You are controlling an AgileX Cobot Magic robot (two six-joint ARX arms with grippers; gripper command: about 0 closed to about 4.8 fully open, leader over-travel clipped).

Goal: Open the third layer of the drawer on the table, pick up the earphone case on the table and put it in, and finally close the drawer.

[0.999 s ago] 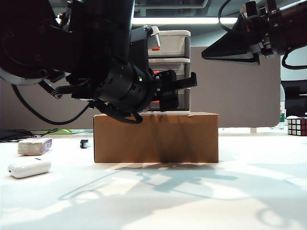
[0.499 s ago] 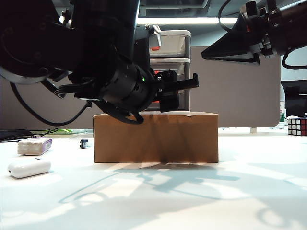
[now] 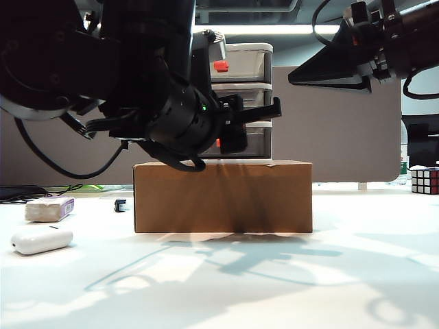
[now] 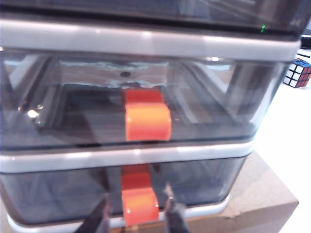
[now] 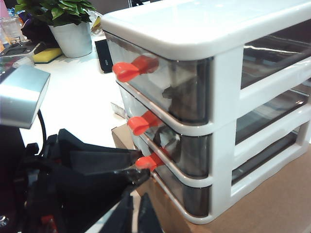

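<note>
The drawer (image 3: 248, 67), a white three-tier cabinet, stands on a brown cardboard box (image 3: 223, 195) at the table's (image 3: 274, 281) middle. Its third layer (image 4: 58, 194) is shut, and its red handle (image 4: 140, 208) sits between the fingers (image 4: 173, 217) of my left gripper (image 4: 137, 219), with a thin gap on each side. In the exterior view that left gripper (image 3: 257, 123) reaches the cabinet's lower front. The white earphone case (image 3: 41, 239) lies on the table at the near left. My right gripper (image 5: 133, 216) hangs high at the right (image 3: 322, 72), shut and empty.
A greyish-white block with a purple side (image 3: 49, 208) lies behind the earphone case, and a small black object (image 3: 121, 205) sits beside the box. A Rubik's cube (image 3: 424, 181) stands at the far right. A potted plant (image 5: 73, 24) stands beyond the cabinet.
My left gripper's jaws have narrowed around the lowest drawer's red handle, and its wrist has turned slightly. The right arm has not moved.
</note>
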